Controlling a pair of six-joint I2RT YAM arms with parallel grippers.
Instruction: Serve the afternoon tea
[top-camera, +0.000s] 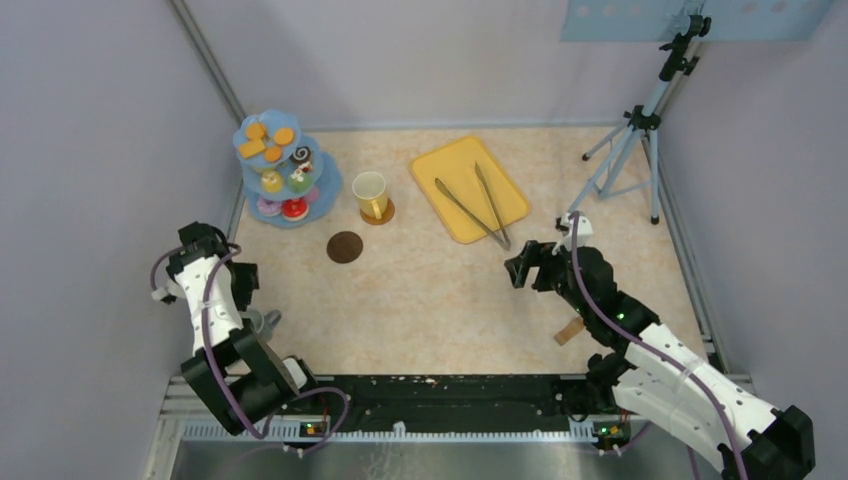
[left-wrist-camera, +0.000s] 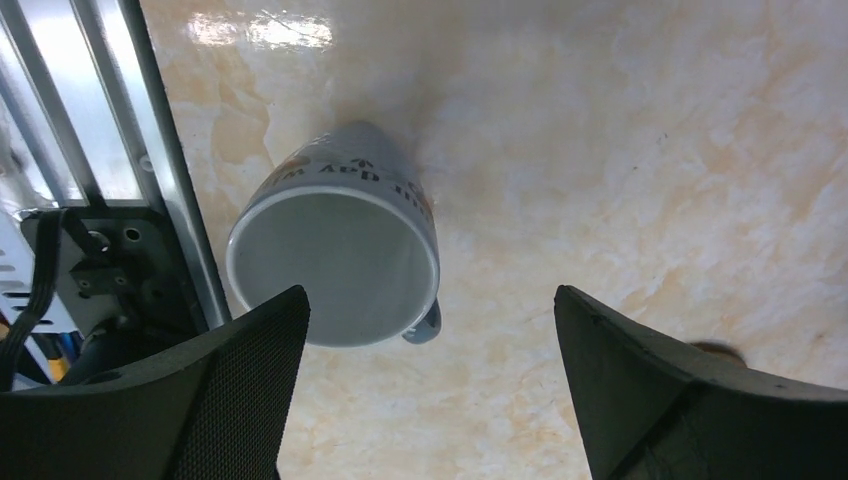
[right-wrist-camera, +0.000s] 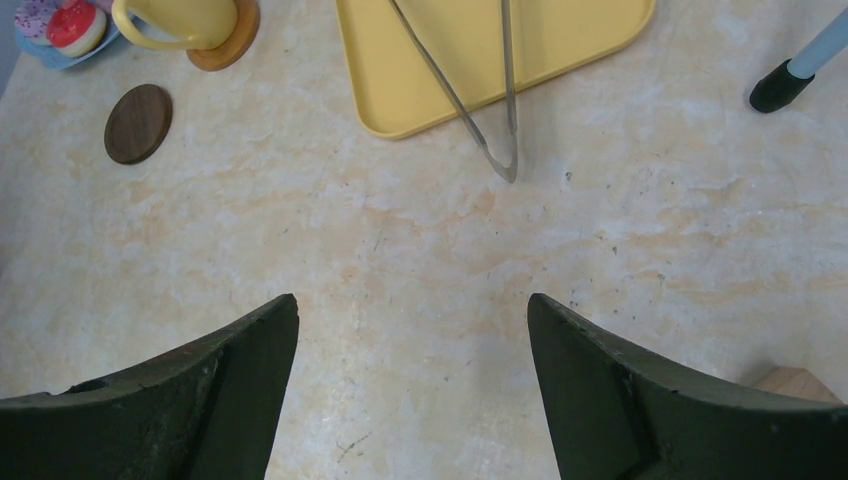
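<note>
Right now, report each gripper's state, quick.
Left gripper: open, holding nothing, poised at the grey-white mug.
Right gripper: open, holding nothing.

Right gripper (right-wrist-camera: 412, 300) is looking down at the marbled table (right-wrist-camera: 420, 230), fingers spread apart, just bare tabletop between them. Up top there's a yellow tray (right-wrist-camera: 590, 30) with metal tongs (right-wrist-camera: 508, 90) on it, joined end poking over the near rim onto the table. Top left, the yellow mug (right-wrist-camera: 180, 18) sits on a brown coaster (right-wrist-camera: 228, 45), a second coaster (right-wrist-camera: 138, 123) lies bare nearby, and a red toy sweet (right-wrist-camera: 75, 25) sits on a blue plate (right-wrist-camera: 60, 55) in the corner. Black rubber foot (right-wrist-camera: 778, 90) far right, wooden block (right-wrist-camera: 800, 382) peeking in bottom right
</note>
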